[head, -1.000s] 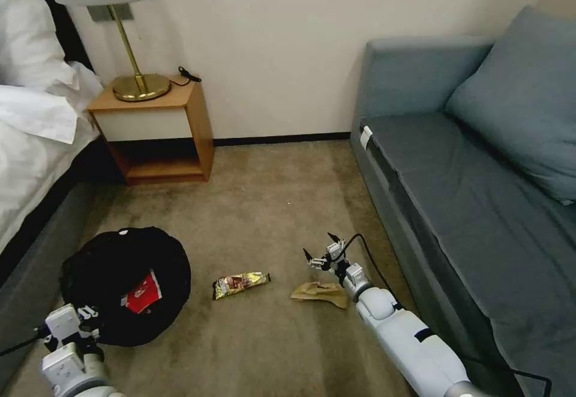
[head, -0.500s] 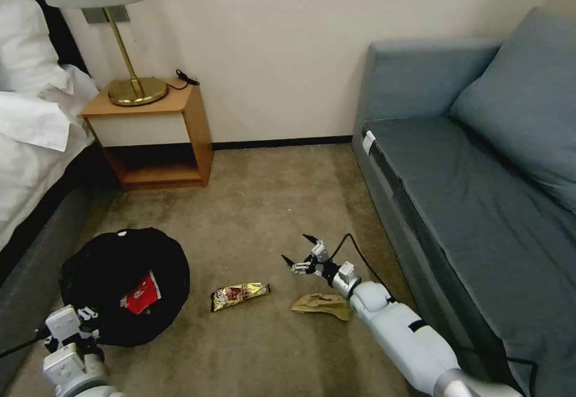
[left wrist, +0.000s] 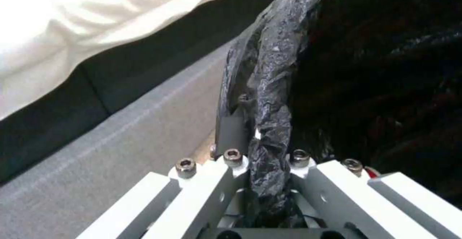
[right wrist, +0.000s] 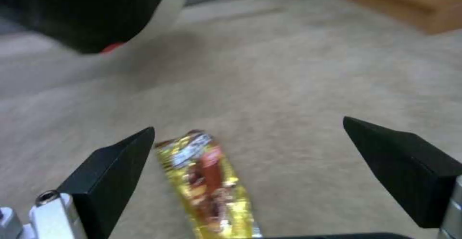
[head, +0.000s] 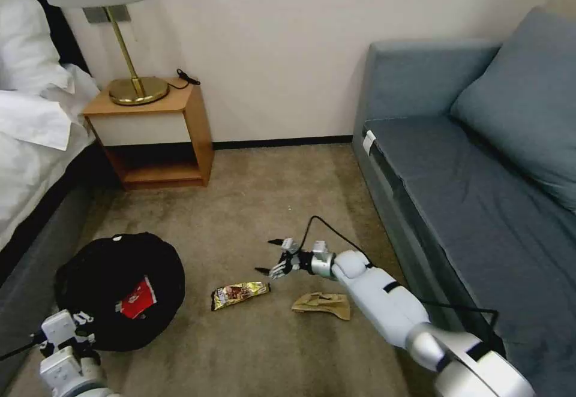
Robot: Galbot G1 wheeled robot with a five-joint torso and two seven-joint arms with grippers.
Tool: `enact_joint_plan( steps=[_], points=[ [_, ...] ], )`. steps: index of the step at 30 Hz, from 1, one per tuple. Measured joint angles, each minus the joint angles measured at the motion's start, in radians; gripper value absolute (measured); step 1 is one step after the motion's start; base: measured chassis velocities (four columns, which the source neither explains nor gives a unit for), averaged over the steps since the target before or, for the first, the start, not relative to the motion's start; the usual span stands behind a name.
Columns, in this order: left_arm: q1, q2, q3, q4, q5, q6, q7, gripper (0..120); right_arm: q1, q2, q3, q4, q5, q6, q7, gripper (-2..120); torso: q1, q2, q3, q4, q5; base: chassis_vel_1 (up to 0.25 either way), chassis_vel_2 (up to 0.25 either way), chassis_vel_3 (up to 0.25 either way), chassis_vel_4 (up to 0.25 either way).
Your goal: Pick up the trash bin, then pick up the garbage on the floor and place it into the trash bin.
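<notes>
Now one trash bin (head: 90, 289), two floor wrappers, right tool (head: 268, 257) spread

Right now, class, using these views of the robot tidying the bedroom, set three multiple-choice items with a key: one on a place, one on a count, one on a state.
1. Where does the red-and-white wrapper lie?
A. on the grey sofa
B. inside the low round bin lined with a crinkly black bag
C. on the wooden nightstand

2. How many litter pieces lie on the tan carpet?
A. two
B. four
C. none

3. How are the right gripper's black fingers set?
A. closed on the crumpled tan paper
B. closed on a cable
C. spread open, holding nothing

Key: 1 B, the head view shows the wrapper in the black bag. 2 A, the long brown-yellow snack wrapper and the crumpled tan paper lie there. 3 C, the right wrist view shows a wide gap, with the snack wrapper on the carpet below. The left gripper grips the bin's bagged rim.
</notes>
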Motion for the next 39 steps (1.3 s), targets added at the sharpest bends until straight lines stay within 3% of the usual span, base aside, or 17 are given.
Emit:
enact_joint_plan(
  steps=[5,9,19,39],
  points=[
    [0.000,0.007,-0.004,0.011,-0.002,-0.001,0.000,3,0.031,0.069,0.007,-0.103,-0.094,0.001,-0.014,100,0.000,0.000,0.000,0.0000,0.0001,0.000,0.000,0.000,0.000],
    [0.000,0.007,-0.001,0.024,0.000,-0.003,-0.001,3,0.053,0.115,0.034,-0.183,-0.213,0.021,0.030,100,0.000,0.000,0.000,0.0002,0.0002,0.000,0.000,0.000,0.000],
    [-0.005,0.021,0.000,0.029,0.000,-0.003,-0.001,3,0.057,0.118,0.046,-0.245,-0.358,0.046,0.147,100,0.000,0.000,0.000,-0.0002,0.0001,0.000,0.000,0.000,0.000],
    [0.012,0.035,-0.014,-0.040,-0.039,0.019,-0.007,3,0.043,0.116,-0.050,-0.251,-0.369,0.053,0.174,100,0.000,0.000,0.000,-0.0001,0.0002,0.000,0.000,0.000,0.000]
  ],
)
